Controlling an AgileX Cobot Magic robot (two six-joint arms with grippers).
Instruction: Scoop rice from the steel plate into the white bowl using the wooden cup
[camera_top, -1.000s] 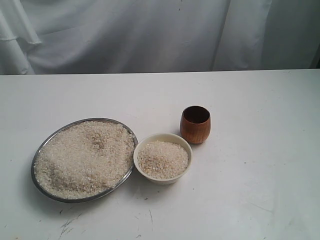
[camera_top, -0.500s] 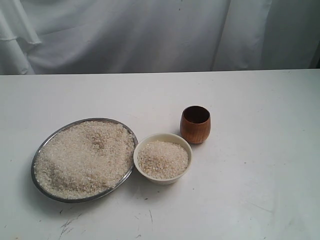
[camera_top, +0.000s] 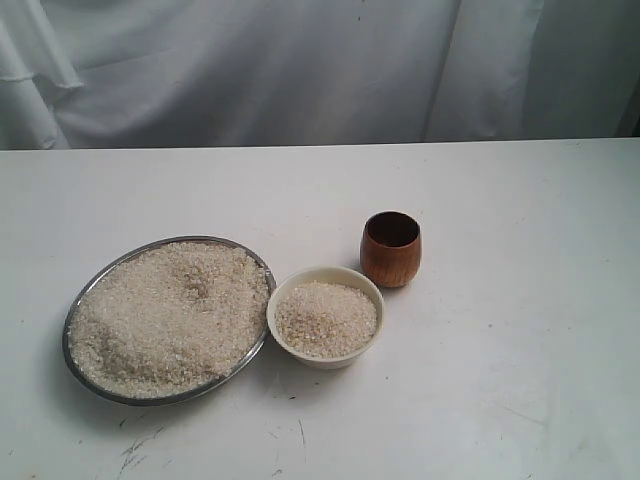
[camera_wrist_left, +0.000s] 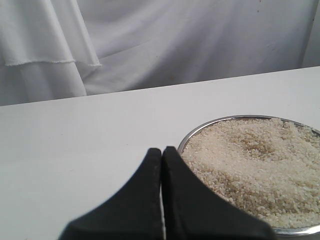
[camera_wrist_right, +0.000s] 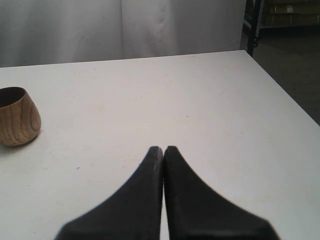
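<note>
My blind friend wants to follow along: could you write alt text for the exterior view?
A steel plate heaped with rice sits on a white table, close beside a small white bowl also holding rice. A wooden cup stands upright behind the bowl, to the right. White cloth hangs behind the table.

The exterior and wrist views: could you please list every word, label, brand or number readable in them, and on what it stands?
None: no text is readable in any view. The reddish-brown wooden cup, cream-white bowl and shiny steel plate are unmarked; the white table bears only dark scuffs.
</note>
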